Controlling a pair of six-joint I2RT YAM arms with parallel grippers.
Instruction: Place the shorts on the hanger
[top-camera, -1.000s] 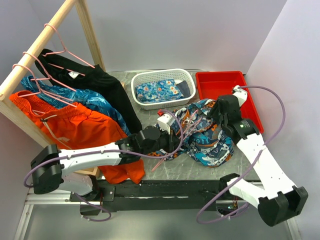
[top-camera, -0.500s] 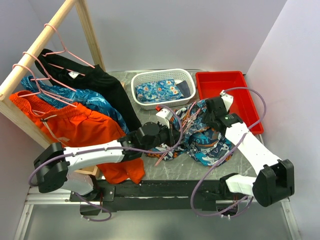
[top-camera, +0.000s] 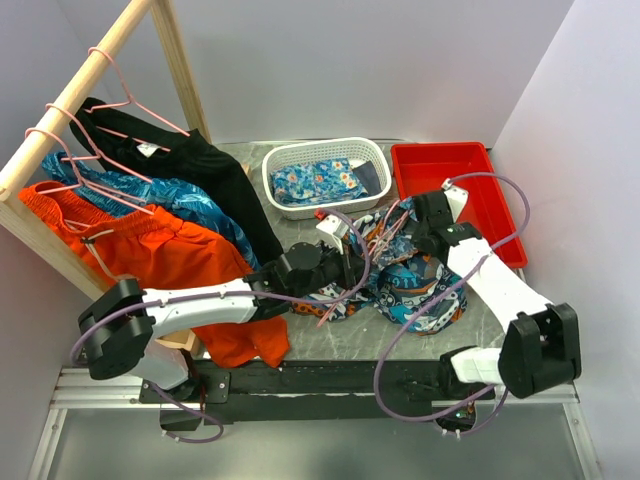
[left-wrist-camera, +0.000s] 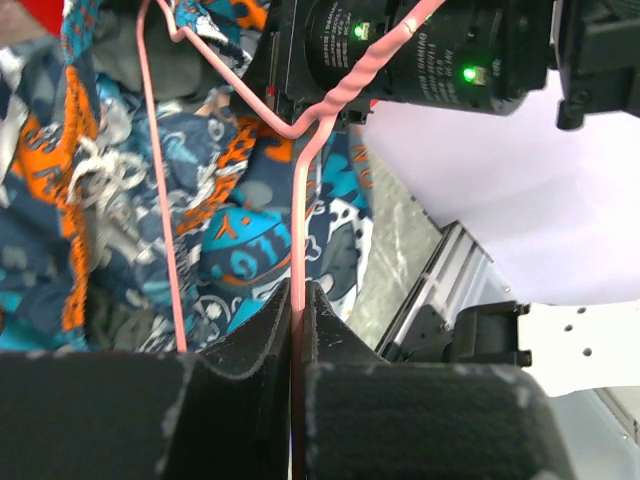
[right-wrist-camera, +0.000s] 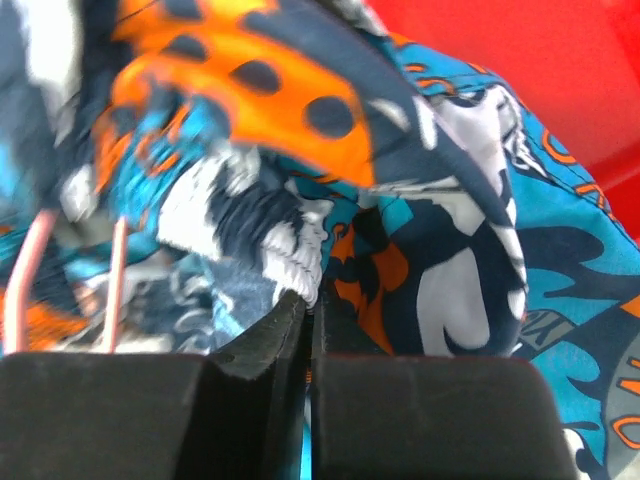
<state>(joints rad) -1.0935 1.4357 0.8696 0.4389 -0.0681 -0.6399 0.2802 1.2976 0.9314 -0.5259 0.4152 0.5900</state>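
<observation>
**Left hand clamped on the hanger, right hand closed at the shorts**

Nearest me, my left hand (left-wrist-camera: 298, 297) is clamped on the thin pink wire hanger (left-wrist-camera: 298, 215). In the left wrist view the wire runs straight up out of the pinched fingers to its twisted neck. From overhead I see the left arm reaching in low from the left. The hanger lies slanted across the middle of the grey marbled desk (top-camera: 400, 338), with its upper part over the cloth.

The busy-patterned fabric shorts (top-camera: 412, 288) in orange, teal, navy and white lie crumpled on the desk, right of centre, under and around the hanger. My right hand (right-wrist-camera: 306, 300) is down at their far side with its fingers together, the tips against the white gathered waistband. I cannot tell whether a fold is caught between them. Two runs of pink wire show just left of those tips.

Farther back, a white slotted plastic basket (top-camera: 320, 146) holds a blue floral-print cloth (top-camera: 320, 182). A red plastic tray (top-camera: 440, 170) sits beside it on the right, just behind the shorts.

Along the left side, a wooden rack pole (top-camera: 75, 92) slants away from me. Orange shorts (top-camera: 150, 255), blue leafy shorts (top-camera: 195, 205) and a black garment (top-camera: 215, 180) hang from it.
</observation>
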